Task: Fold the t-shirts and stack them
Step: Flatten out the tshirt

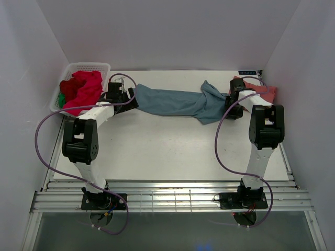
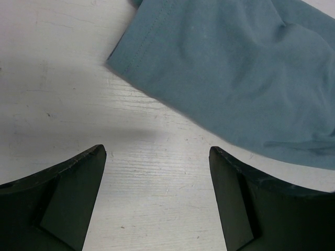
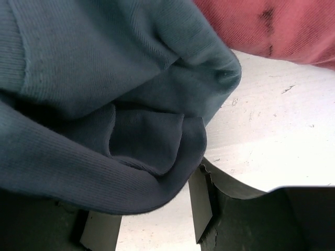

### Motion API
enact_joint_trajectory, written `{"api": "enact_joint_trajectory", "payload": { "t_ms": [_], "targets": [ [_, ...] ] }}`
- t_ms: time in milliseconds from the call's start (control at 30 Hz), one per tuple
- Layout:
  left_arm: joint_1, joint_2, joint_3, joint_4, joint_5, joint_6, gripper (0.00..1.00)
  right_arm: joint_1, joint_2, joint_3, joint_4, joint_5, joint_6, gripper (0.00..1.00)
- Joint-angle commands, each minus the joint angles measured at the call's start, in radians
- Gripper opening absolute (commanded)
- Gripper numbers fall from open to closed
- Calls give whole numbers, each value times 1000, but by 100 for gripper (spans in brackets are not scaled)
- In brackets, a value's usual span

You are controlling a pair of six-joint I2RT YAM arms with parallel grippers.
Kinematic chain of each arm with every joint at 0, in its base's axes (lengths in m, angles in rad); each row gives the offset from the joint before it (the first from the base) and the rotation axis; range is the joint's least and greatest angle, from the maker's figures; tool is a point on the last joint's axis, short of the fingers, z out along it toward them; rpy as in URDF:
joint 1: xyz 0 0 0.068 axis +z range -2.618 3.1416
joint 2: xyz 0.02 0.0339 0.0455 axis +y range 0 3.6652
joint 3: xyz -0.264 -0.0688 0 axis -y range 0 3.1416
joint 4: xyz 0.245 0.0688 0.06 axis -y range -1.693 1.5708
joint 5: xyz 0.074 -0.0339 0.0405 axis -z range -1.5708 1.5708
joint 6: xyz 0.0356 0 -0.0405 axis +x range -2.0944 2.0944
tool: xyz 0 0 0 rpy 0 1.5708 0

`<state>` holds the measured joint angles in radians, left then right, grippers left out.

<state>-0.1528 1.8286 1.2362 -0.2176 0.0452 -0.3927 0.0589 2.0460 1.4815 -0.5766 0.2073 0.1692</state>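
A dusty teal t-shirt (image 1: 172, 102) lies stretched in a long bunch across the back of the table. My left gripper (image 1: 128, 99) sits at its left end. In the left wrist view this gripper (image 2: 157, 151) is open wide over bare table, and the teal hem (image 2: 235, 73) is just ahead, untouched. My right gripper (image 1: 234, 108) is at the shirt's right end. In its wrist view it (image 3: 154, 201) stands partly open with a thick teal fold (image 3: 94, 68) lying across its fingertips. A salmon-pink t-shirt (image 1: 264, 90) lies behind it.
A white lattice basket (image 1: 89, 65) stands at the back left, holding a red-magenta t-shirt (image 1: 86, 86) and a bit of a green one (image 1: 62, 98). White walls close in the table's left, back and right sides. The salmon cloth (image 3: 272, 26) is close beyond the right fingers.
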Motion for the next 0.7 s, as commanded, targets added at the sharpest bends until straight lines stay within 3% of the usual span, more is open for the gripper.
{"api": "enact_joint_trajectory", "payload": {
  "t_ms": [0, 367, 667],
  "targets": [
    [-4, 12, 25, -6, 13, 9, 90, -7, 36, 23, -6, -43, 12, 53],
    [-4, 18, 8, -6, 12, 8, 90, -48, 13, 26, 14, -65, 18, 54],
    [-4, 8, 0, -5, 18, 6, 90, -90, 138, 117, 18, -77, 29, 55]
  ]
}}
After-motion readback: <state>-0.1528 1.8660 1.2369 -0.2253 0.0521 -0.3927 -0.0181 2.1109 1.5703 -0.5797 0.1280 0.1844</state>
